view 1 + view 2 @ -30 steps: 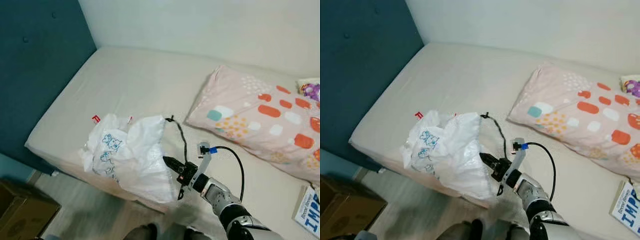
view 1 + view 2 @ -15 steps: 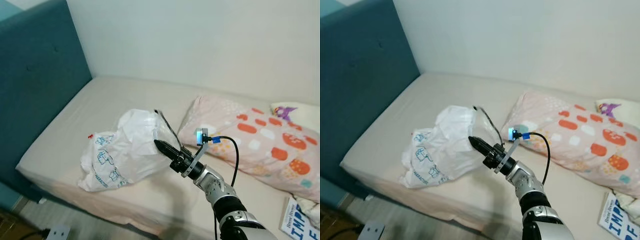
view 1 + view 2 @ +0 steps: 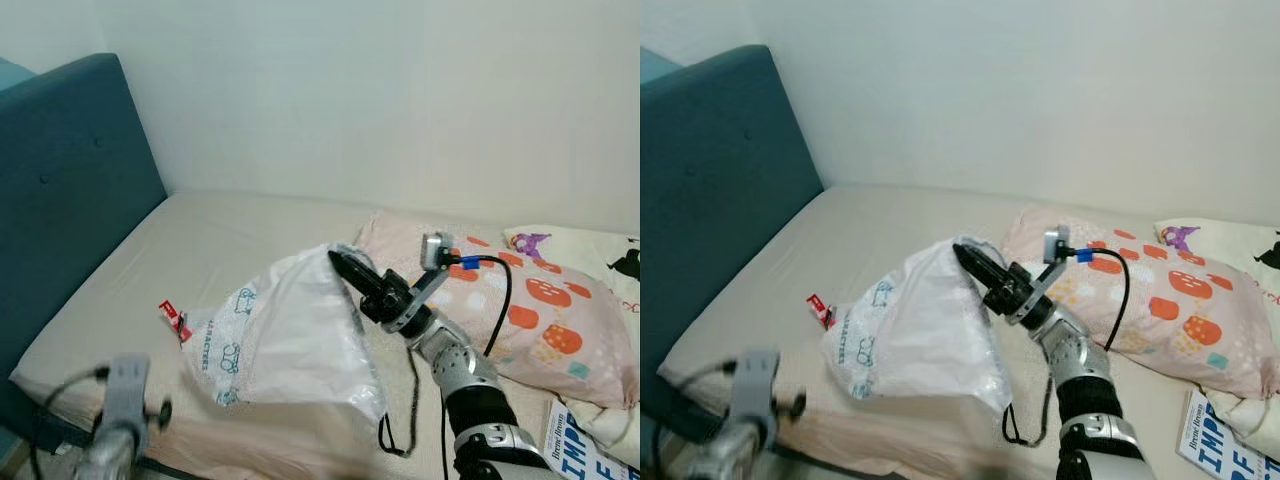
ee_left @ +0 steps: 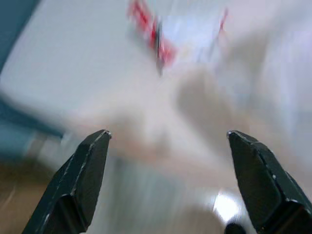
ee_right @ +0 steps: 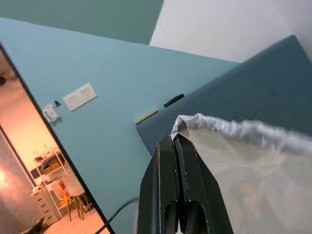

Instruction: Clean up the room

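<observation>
Nearest to the camera, the left gripper (image 4: 168, 183) now comes into the head views at the lower left, blurred, where it was not seen before; in its wrist view its two black fingers (image 4: 80, 180) stand wide apart with nothing between them, over the blurred edge of the bed.

The right gripper (image 3: 345, 268) is higher than a second ago. Then it was low at the front edge of the bed (image 3: 215, 235), and now it is lifted above the mattress. Its fingers are pressed together on the top edge of the white plastic bag (image 3: 290, 335), which the right wrist view shows clearly as a crinkled rim pinched at the fingertips (image 5: 175, 146). The bag hangs from this pinch and its lower part hangs clear above the bed, near the front edge. A small red piece (image 3: 172, 315) shows at its left side. A black cord (image 3: 400, 415) hangs down beside the bag and makes a loop in the air above the mattress.

Behind the arm lies the pink pillow (image 3: 545, 320) with coloured patches, and a book (image 3: 590, 450) lies at the right front. The camera has also moved, so the blue headboard (image 3: 70, 190) and the wall (image 3: 400, 90) show more than before.
</observation>
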{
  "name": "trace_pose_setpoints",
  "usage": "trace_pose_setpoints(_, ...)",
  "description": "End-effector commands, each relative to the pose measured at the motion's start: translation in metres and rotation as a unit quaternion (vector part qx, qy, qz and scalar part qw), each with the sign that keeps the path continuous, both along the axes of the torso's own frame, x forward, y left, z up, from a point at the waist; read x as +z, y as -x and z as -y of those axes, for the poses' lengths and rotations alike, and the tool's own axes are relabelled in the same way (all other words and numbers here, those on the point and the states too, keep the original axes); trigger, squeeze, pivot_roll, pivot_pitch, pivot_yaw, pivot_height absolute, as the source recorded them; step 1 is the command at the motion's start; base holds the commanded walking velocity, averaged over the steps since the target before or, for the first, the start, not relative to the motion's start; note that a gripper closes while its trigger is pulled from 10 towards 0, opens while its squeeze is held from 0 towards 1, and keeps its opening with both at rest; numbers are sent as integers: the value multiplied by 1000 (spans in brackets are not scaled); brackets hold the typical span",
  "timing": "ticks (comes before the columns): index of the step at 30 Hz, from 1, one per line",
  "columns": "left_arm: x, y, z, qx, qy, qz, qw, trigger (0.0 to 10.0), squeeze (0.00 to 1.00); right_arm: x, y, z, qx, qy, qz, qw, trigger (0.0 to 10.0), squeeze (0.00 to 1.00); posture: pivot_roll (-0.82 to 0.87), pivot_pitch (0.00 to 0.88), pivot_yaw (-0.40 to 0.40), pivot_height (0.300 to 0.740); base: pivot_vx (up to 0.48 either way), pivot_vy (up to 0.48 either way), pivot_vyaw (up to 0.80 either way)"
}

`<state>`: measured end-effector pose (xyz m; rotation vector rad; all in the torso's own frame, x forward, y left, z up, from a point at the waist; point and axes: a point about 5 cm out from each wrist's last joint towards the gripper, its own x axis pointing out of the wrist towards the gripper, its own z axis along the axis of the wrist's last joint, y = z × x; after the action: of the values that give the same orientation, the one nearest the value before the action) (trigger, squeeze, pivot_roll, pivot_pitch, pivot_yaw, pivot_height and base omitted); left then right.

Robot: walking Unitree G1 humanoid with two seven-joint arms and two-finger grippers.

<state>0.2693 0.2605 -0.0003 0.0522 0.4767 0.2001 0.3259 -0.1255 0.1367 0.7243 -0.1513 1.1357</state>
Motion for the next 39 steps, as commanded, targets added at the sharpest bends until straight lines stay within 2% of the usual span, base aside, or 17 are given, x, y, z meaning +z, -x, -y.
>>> trace_pose_setpoints(1, 21, -15, -5, -1, 12, 60, 998, 10000, 0, 4, 2, 2, 8, -1, 8, 1000, 0, 0, 15, 0, -12, 740, 0, 0, 0)
trace_pose_setpoints(5, 86, -51, -16, -24, 40, 215, 975, 10000, 0, 8, 5, 13, 2, 4, 16, 1000, 0, 0, 9, 0, -13, 740, 0, 0, 0)
trace_pose_setpoints(9, 108, -59, -19, -36, 49, 263, 963, 10000, 0, 10, 6, 18, -2, 5, 18, 1000, 0, 0, 7, 0, -13, 740, 0, 0, 0)
trace_pose_setpoints(10, 162, -69, -14, -107, 82, 366, 921, 10000, 714, 14, 9, 26, -7, 9, 24, 1000, 0, 0, 2, 0, -13, 740, 0, 0, 0)
trace_pose_setpoints(11, 182, -69, -6, -156, 98, 398, 899, 10000, 1000, 15, 10, 28, -8, 12, 25, 1000, 0, 0, 2, 0, -13, 740, 0, 0, 0)
trace_pose_setpoints(12, 193, -69, 0, -188, 109, 415, 884, 10000, 1000, 16, 11, 30, -9, 14, 26, 1000, 0, 0, 2, 0, -13, 740, 0, 0, 0)
trace_pose_setpoints(14, 193, -69, 0, -188, 109, 415, 884, 10000, 1000, 16, 11, 30, -9, 14, 26, 1000, 0, 0, 2, 0, -13, 740, 0, 0, 0)
trace_pose_setpoints(17, 220, -49, 37, -382, 143, 425, 808, 10000, 1000, 18, 12, 33, -9, 18, 25, 999, 0, 0, -4, 0, -19, 740, 0, 0, 0)
trace_pose_setpoints(20, 224, -41, 46, -430, 147, 418, 787, 10000, 1000, 19, 13, 33, -9, 18, 25, 999, 0, 0, -4, 0, -19, 740, 0, 0, 0)
trace_pose_setpoints(22, 226, -26, 62, -522, 138, 383, 750, 10000, 1000, 21, 14, 35, -7, 19, 25, 999, 0, 0, -6, 0, -25, 740, 0, 0, 0)
trace_pose_setpoints(23, 226, -26, 62, -522, 138, 383, 750, 10000, 1000, 21, 14, 35, -7, 19, 25, 999, 0, 0, -6, 0, -25, 740, 0, 0, 0)
trace_pose_setpoints(25, 223, -12, 77, -590, 133, 340, 720, 10000, 1000, 25, 16, 36, -3, 16, 28, 999, 0, 0, -8, 0, -25, 740, 0, 0, 0)
trace_pose_setpoints(32, 212, -5, 97, -636, 95, 288, 710, 10000, 1000, 30, 18, 35, 10, 7, 33, 999, 0, 0, -12, 0, -23, 740, 0, 0, 0)
trace_pose_setpoints(33, 210, -5, 100, -637, 87, 280, 713, 10000, 906, 31, 19, 34, 13, 7, 35, 999, 0, 0, -13, 0, -23, 740, 0, 0, 0)
trace_pose_setpoints(35, 210, -5, 100, -636, 87, 275, 716, 10000, 906, 31, 20, 34, 14, 7, 35, 999, 0, 0, -13, 0, -23, 740, 0, 0, 0)
trace_pose_setpoints(36, 206, -14, 102, -609, 73, 272, 741, 10000, 0, 31, 21, 31, 23, 7, 36, 999, 0, 0, -13, 0, -24, 740, 0, 0, 0)
trace_pose_setpoints(39, 203, -21, 103, -589, 62, 272, 758, 10000, 0, 31, 23, 29, 28, 7, 37, 999, 0, 0, -13, 0, -24, 740, 0, 0, 0)
